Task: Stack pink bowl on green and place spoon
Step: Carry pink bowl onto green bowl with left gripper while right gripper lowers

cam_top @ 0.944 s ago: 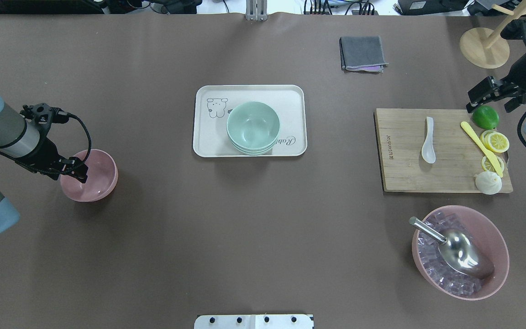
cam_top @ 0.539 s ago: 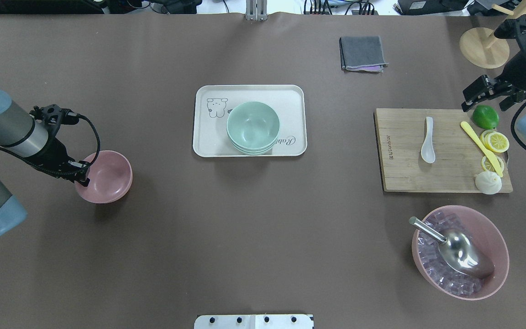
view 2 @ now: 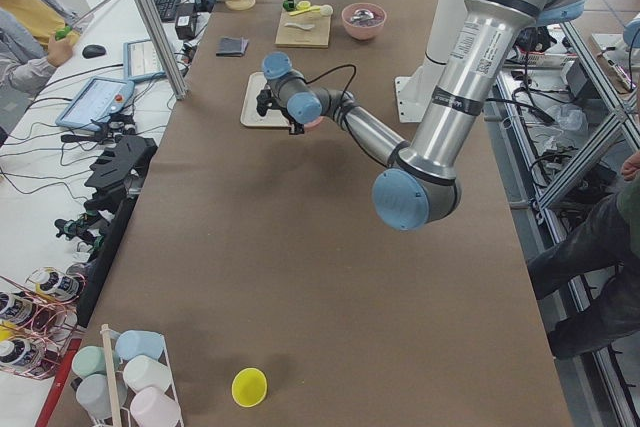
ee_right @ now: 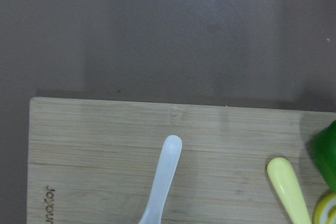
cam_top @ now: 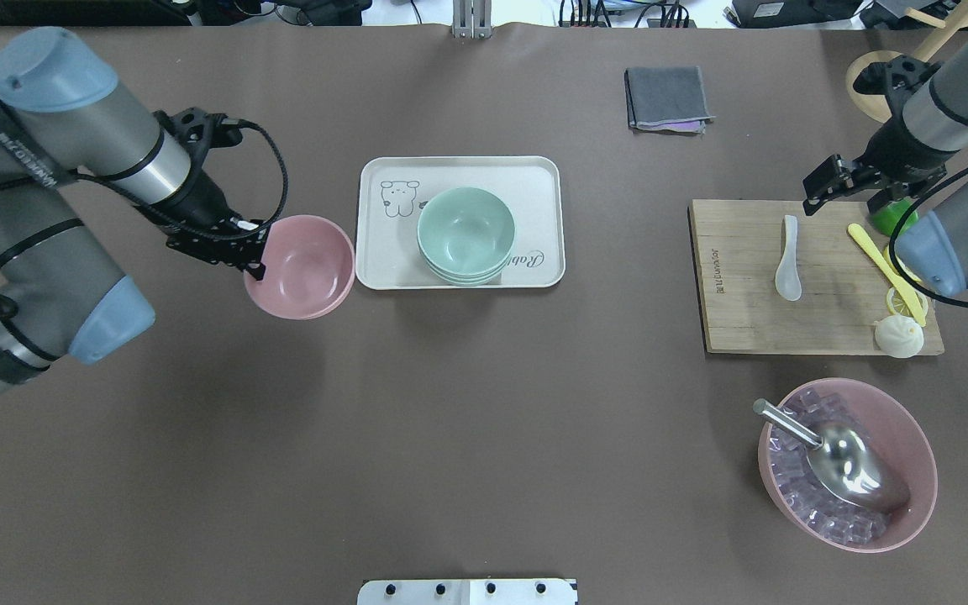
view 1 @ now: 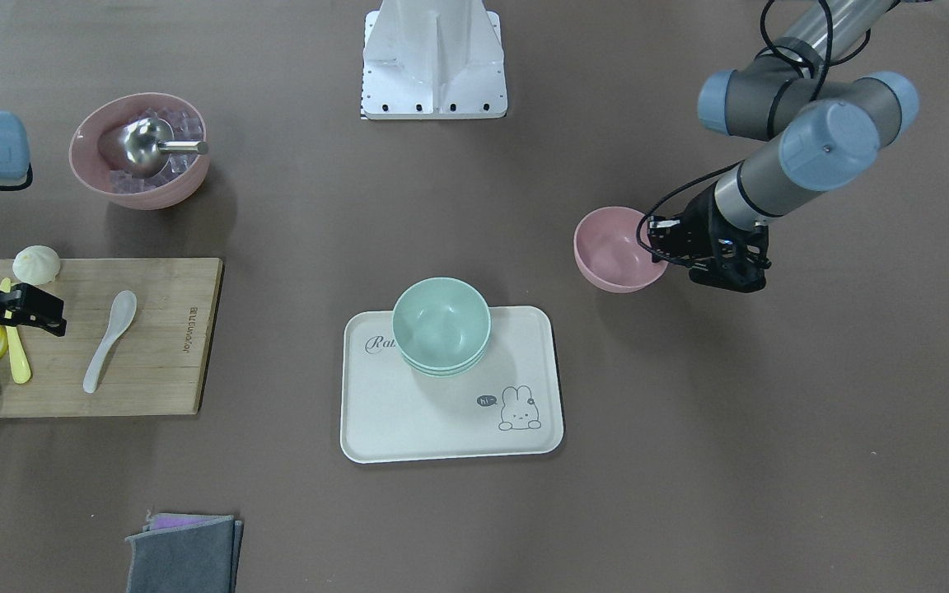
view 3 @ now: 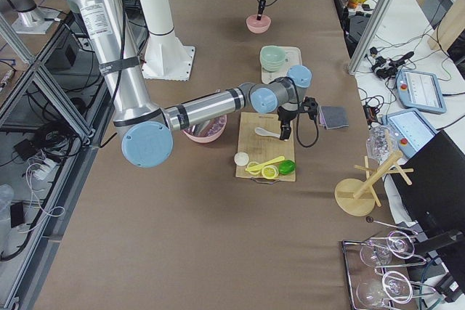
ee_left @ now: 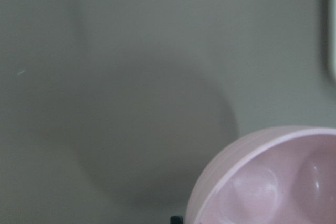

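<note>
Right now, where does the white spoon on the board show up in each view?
Front-facing: white spoon at lower left, lying on the wooden cutting board.
Overhead: spoon at right, in the board's upper middle.
Exterior left: spoon tiny, at the top, far end of the table.
Exterior right: spoon near centre, on the board.
Left wrist: not in it.
Right wrist: spoon at bottom centre, handle only.
Shared landmark: the wooden cutting board.

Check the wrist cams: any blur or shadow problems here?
Left wrist view: hazy and soft, the pink bowl blurred at lower right, a broad round shadow on the table beside it. Right wrist view: sharper, the cutting board shows readable grain and logo, white spoon cleanly edged.
</note>
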Controlling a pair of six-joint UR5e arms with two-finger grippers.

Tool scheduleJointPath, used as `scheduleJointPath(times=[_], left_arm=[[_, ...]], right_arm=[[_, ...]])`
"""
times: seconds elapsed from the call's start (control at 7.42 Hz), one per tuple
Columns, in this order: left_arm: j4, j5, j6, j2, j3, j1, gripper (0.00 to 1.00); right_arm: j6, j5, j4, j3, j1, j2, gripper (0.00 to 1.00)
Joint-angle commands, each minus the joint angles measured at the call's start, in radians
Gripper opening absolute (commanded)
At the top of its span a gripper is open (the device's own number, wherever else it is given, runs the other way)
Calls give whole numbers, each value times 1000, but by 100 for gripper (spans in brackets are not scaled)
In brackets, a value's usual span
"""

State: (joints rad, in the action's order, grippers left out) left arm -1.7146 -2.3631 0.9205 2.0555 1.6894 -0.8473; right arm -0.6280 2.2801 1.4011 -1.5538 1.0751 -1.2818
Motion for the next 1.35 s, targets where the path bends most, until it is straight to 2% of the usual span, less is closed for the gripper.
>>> scheduleJointPath(times=[0.0, 0.13, 0.4, 0.81, 1.21], left_arm=[[26, 4, 140, 192, -95, 26, 0], [24, 65, 170, 257, -141, 59, 0], [15, 120, 199, 340, -224, 112, 0], [-55, 151, 196, 370, -289, 113, 0], [-73, 177, 195, 379, -307, 113, 0]], right_arm=[[-84, -28, -50, 37, -62, -1, 95], [-97, -30, -53, 44, -76, -2, 93], [-101, -30, -53, 64, -89, 7, 92], [-101, -30, -53, 69, -95, 10, 90], [-102, -30, -53, 70, -104, 10, 73]])
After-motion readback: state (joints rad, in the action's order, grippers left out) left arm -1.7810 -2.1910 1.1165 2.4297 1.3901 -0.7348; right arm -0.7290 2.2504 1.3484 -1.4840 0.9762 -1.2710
